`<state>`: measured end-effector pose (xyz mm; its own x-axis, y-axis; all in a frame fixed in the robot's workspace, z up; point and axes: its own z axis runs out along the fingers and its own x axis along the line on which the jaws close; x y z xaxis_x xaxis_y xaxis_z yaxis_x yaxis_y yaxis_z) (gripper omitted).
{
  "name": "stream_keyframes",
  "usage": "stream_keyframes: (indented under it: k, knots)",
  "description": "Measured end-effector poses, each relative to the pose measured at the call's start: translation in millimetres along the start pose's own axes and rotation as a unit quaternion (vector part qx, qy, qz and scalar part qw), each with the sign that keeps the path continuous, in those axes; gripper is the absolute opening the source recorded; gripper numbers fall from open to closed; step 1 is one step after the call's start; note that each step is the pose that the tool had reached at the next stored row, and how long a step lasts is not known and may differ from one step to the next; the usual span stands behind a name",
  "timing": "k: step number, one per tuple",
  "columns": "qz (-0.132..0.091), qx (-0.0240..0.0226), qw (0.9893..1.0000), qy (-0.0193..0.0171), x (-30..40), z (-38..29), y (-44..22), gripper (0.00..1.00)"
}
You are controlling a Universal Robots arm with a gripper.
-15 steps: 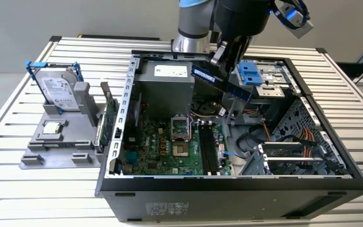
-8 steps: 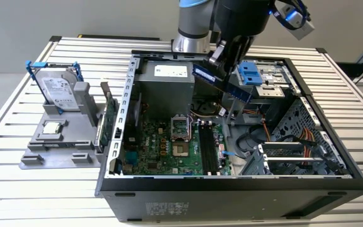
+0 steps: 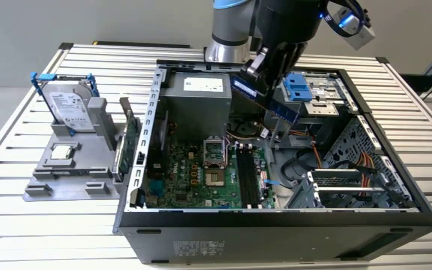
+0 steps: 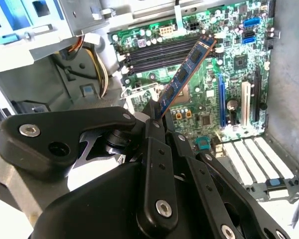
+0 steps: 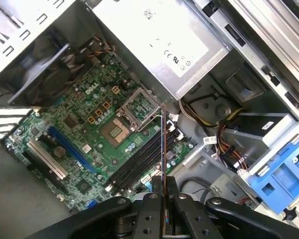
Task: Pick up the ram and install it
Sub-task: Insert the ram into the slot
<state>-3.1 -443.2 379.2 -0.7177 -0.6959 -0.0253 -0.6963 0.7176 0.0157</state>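
Second wrist view: the gripper (image 4: 156, 118) has its jaws pinching the middle of the ram (image 4: 187, 73); the stick hangs tilted above the black memory slots (image 4: 159, 52), seemingly clear of them; the open computer case (image 3: 276, 218) lies on the tabletop (image 3: 43, 236).
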Motion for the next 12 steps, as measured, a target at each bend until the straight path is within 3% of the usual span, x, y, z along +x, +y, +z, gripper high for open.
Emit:
stream_keyframes:
  k: [12]
  knots:
    - [0.048,0.0012,0.9988,-0.0008,-0.7,0.0,-0.6,0.00]
